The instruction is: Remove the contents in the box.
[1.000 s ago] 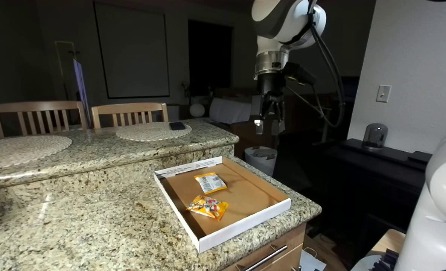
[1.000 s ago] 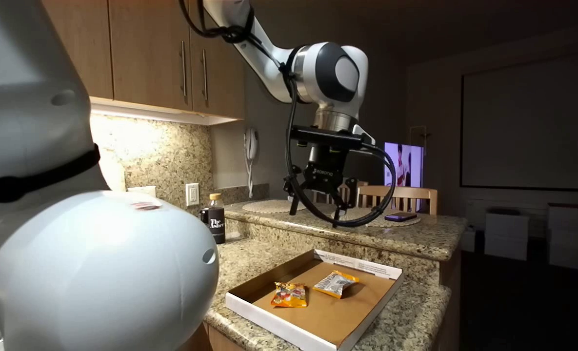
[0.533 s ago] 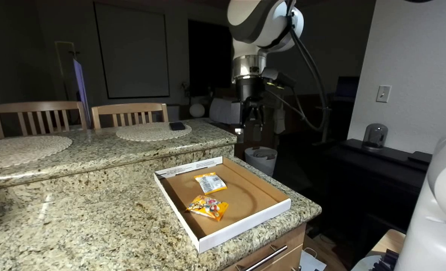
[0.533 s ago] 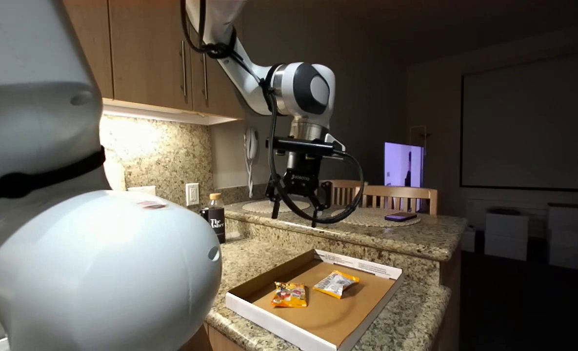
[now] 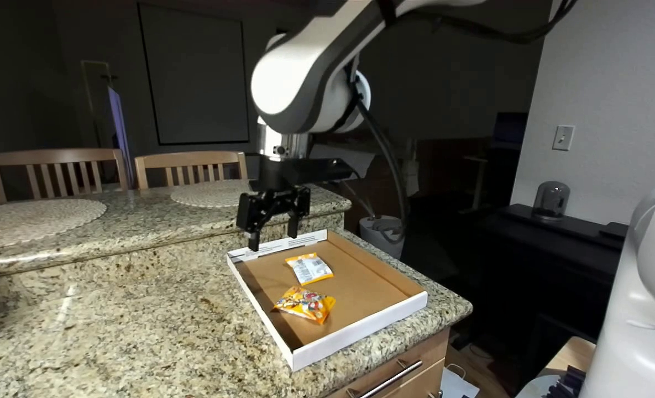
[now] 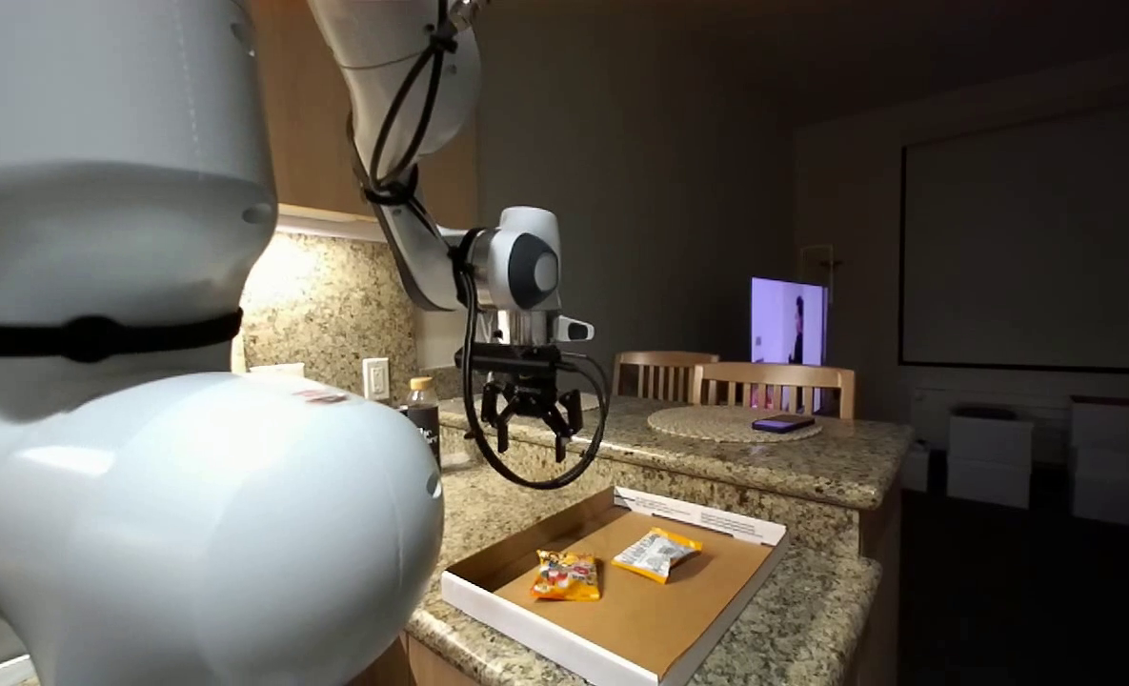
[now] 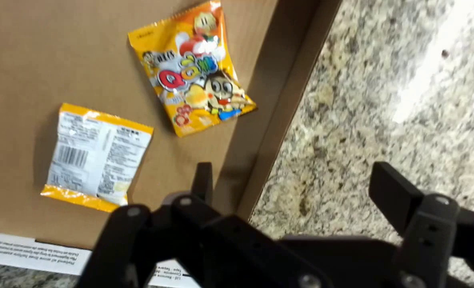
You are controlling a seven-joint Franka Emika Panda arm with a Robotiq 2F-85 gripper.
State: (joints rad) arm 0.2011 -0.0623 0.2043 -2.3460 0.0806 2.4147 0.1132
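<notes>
The box [image 5: 363, 331] is a shallow tray with white walls and a brown floor; it also shows in an exterior view [image 6: 545, 624] and the wrist view [image 7: 17, 72]. Two packets lie apart on its floor. The orange packet [image 5: 305, 304] lies printed side up, near one side wall in the wrist view [image 7: 193, 72]. The white-backed packet [image 5: 309, 268] has yellow-orange ends and lies beside it, also in the wrist view [image 7: 99, 158]. My gripper [image 5: 273, 239] is open and empty, above the box's edge. In the wrist view [image 7: 293, 172] its fingers straddle the side wall, away from both packets.
The granite counter [image 5: 139, 326] surrounds the box, with a raised ledge [image 5: 310, 202] behind it. Woven placemats [image 6: 707, 424] and a phone [image 6: 783, 423] lie on the ledge. A dark bottle [image 6: 421, 419] stands on the counter. Chairs [image 5: 192, 166] stand beyond.
The arm has moved left in both exterior views and come down, from high beyond the box to above its edge. The gripper has turned and stays open. Box and packets have not moved.
</notes>
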